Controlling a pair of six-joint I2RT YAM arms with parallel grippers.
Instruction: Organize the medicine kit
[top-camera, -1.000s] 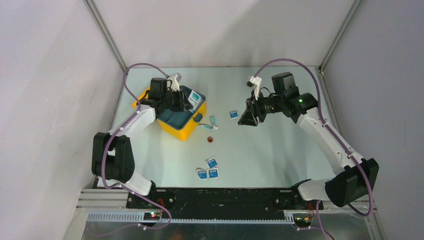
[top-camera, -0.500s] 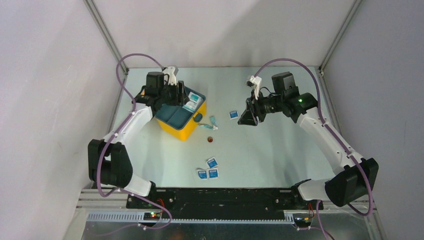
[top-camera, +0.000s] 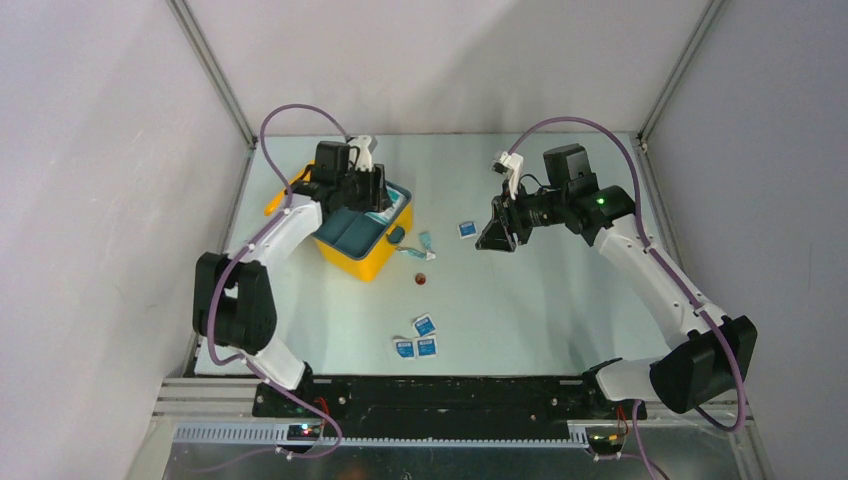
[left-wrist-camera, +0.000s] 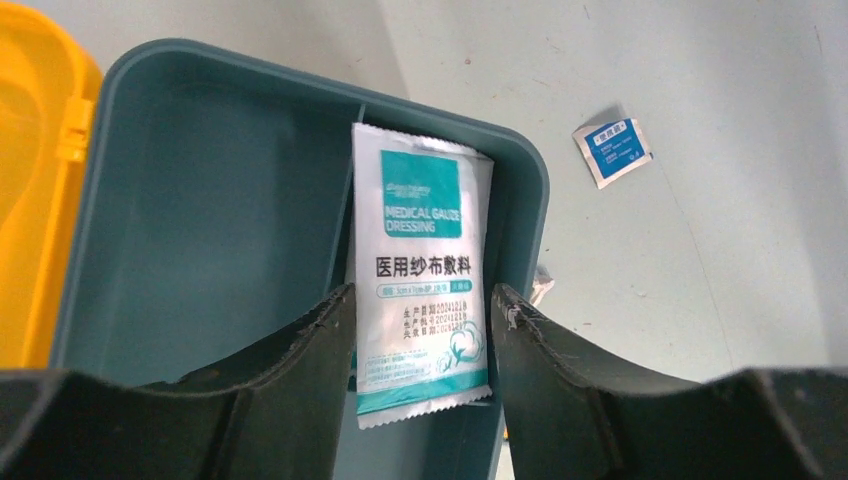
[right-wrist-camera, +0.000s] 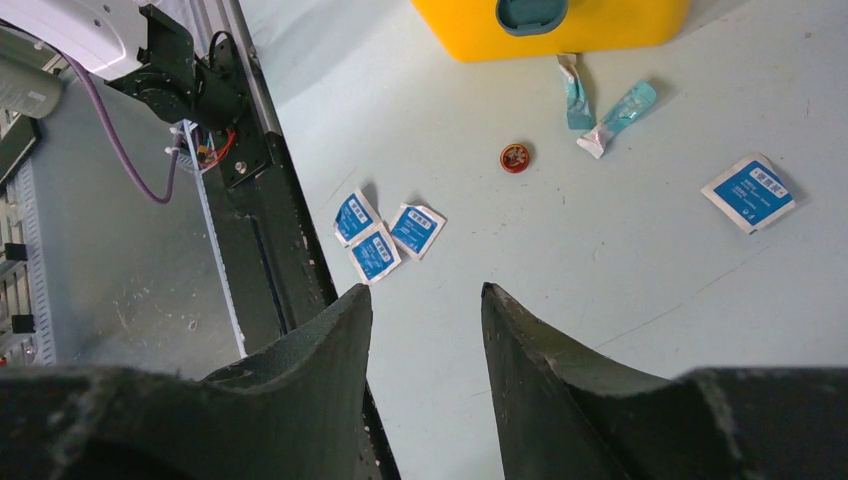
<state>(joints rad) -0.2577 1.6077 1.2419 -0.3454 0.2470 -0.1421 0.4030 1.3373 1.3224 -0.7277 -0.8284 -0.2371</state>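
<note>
Starts with the desk (top-camera: 560, 300) and, near its far left corner, the medicine kit (top-camera: 358, 258), standing open with the yellow lid hinged back toward the left edge. Carries a dark teal tray (left-wrist-camera: 200, 220) in its top, divided into a wide compartment and a narrow one. Directly over that tray hangs the left end effector (left-wrist-camera: 424, 292), fingers apart, flanking a white-and-teal gauze dressing packet (left-wrist-camera: 420, 250) lying flat along the narrow compartment; cannot tell whether the fingers touch its edges. Has opened wider within the last second while staying over the kit, above the packet, now looking lodged in the tray rather than carried. Reads, on that showing, as one item filed and the left arm nearly free for the next. Toward the far right, the right end effector (right-wrist-camera: 425, 290), hanging above the desk just as a second ago, fingers apart, nothing between them. Leaves loose on the desk: two teal sachets (right-wrist-camera: 605, 110) just beside the kit's front, three blue sachets (right-wrist-camera: 385, 235) near the middle of the near edge, a single blue sachet (right-wrist-camera: 748, 192) toward mid-desk, and a small red round thing (right-wrist-camera: 515, 157) between kit and trio. Judged early in the job, with all of these yet to gather.
</note>
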